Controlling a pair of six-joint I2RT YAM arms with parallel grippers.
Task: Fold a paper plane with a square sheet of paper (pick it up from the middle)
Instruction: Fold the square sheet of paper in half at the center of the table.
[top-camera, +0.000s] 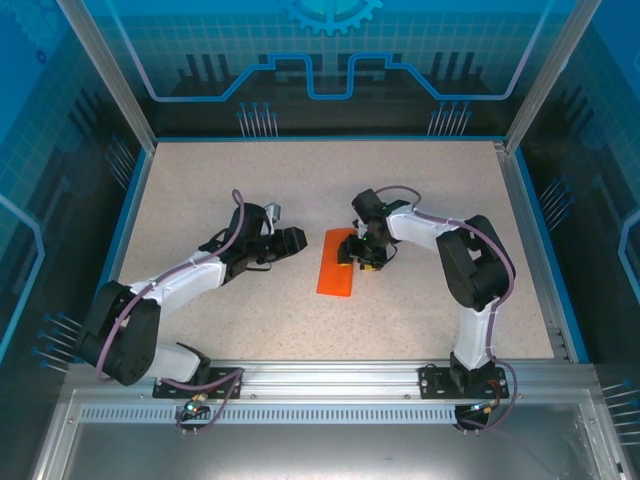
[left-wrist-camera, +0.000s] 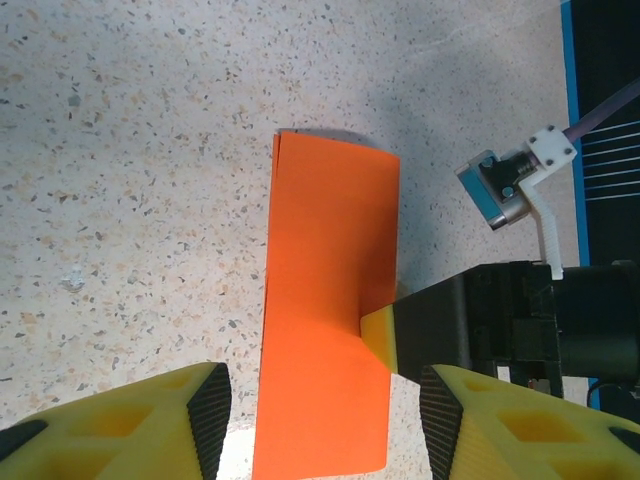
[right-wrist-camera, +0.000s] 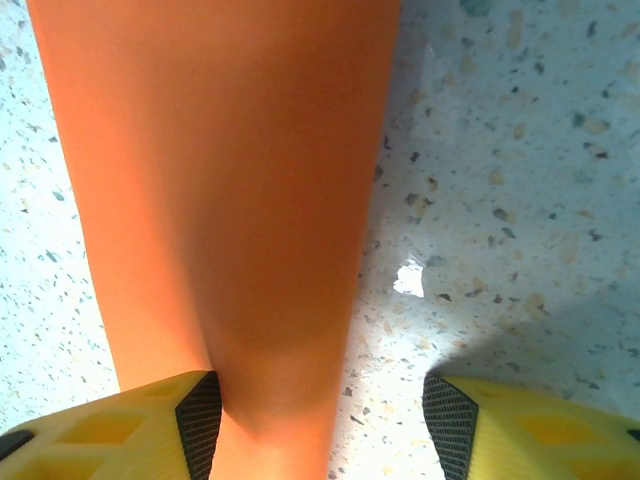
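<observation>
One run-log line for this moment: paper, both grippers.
paper: folded to rectangle, flat on table | left gripper: open, beside paper | right gripper: open, touching paper's edge

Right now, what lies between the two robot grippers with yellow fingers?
The folded bright orange paper sheet lies between them, as the top view shows.

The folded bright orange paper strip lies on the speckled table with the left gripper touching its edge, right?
No: as the left wrist view shows, the right gripper touches the edge of the bright orange paper strip; the left gripper hangs apart.
</observation>
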